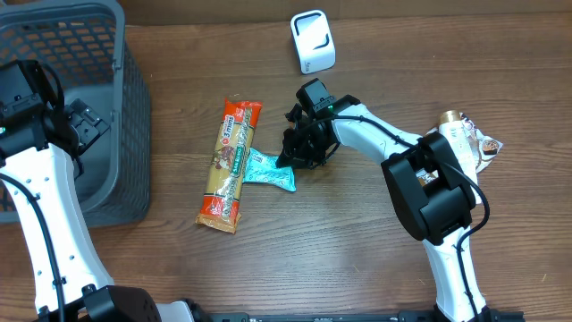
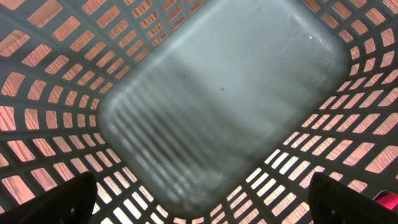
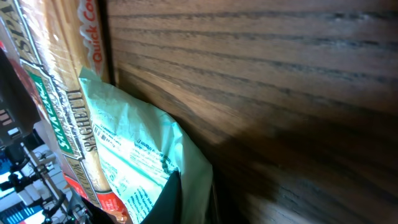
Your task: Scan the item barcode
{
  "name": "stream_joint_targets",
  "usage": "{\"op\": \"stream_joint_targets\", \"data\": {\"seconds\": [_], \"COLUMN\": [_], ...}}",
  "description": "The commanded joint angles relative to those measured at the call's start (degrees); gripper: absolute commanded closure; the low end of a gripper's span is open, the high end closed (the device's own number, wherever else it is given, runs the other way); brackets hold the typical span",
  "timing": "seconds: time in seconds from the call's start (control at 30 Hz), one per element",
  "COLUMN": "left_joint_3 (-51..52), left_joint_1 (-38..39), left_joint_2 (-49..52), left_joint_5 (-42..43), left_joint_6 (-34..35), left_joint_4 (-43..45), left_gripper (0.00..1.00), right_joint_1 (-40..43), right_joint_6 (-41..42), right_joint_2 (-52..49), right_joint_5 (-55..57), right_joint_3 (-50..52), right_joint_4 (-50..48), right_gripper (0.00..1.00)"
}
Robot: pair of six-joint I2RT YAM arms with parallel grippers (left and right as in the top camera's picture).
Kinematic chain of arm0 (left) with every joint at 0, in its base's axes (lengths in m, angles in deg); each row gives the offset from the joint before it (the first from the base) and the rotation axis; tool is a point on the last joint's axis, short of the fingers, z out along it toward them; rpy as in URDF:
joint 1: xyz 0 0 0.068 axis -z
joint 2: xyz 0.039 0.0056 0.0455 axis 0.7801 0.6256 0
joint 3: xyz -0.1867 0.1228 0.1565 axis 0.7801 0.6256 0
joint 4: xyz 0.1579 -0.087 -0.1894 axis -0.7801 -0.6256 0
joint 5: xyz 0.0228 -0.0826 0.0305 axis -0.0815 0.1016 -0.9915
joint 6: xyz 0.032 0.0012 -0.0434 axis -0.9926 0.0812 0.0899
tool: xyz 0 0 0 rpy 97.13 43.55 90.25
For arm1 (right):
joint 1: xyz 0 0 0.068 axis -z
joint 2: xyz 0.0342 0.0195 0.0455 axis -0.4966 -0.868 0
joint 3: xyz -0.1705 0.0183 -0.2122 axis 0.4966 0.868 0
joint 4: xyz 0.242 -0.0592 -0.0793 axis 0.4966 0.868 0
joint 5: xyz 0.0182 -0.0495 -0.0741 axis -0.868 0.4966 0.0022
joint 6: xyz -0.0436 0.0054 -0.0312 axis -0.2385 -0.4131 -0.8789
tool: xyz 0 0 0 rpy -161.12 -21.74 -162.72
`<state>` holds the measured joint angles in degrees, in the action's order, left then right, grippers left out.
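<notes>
Your right tool (image 1: 299, 154) is pinched fully shut on the end of the teal packet (image 1: 268, 172) farthest from the spaghetti pack (image 1: 230, 165). The packet lies on the tabletop (image 1: 357, 259), its other end touching that pack (which one lies on top, you can't tell). The white scanner (image 1: 313, 41) stands well apart. Your left tool (image 1: 88, 125) hangs wide open and empty over the grey basket (image 1: 130, 89).

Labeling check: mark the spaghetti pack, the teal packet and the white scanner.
spaghetti pack (image 1: 231, 165), overhead view, middle of the wrapper.
teal packet (image 1: 268, 172), overhead view, exposed left half.
white scanner (image 1: 313, 40), overhead view, top face.
</notes>
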<state>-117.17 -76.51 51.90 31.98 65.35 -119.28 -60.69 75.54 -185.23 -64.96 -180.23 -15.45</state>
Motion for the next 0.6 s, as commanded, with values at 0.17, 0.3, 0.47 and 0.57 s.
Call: {"op": "stream_joint_targets", "data": {"seconds": [0.17, 0.3, 0.47, 0.57], "left_joint_3": [0.26, 0.26, 0.26, 0.26], "left_joint_1": [0.11, 0.11, 0.11, 0.11], "left_joint_2": [0.15, 0.15, 0.15, 0.15], "left_joint_5": [0.48, 0.48, 0.48, 0.48], "left_joint_6": [0.98, 0.98, 0.98, 0.98], "left_joint_4": [-0.15, -0.15, -0.15, -0.15], "left_gripper": [0.0, 0.0, 0.0, 0.0], "right_joint_1": [2.91, 5.57, 5.88, 4.57], "right_joint_6": [-14.25, -14.43, -14.23, -12.59], "right_joint_2": [-2.73, -2.73, -2.73, -2.75], "right_joint_5": [-6.54, -8.0, -8.24, -8.15], "right_joint_3": [-0.33, -1.11, -1.09, -0.59], "right_joint_4": [0.07, 1.55, 6.12, 9.07], "right_gripper": [0.96, 0.48, 0.33, 0.32]}}
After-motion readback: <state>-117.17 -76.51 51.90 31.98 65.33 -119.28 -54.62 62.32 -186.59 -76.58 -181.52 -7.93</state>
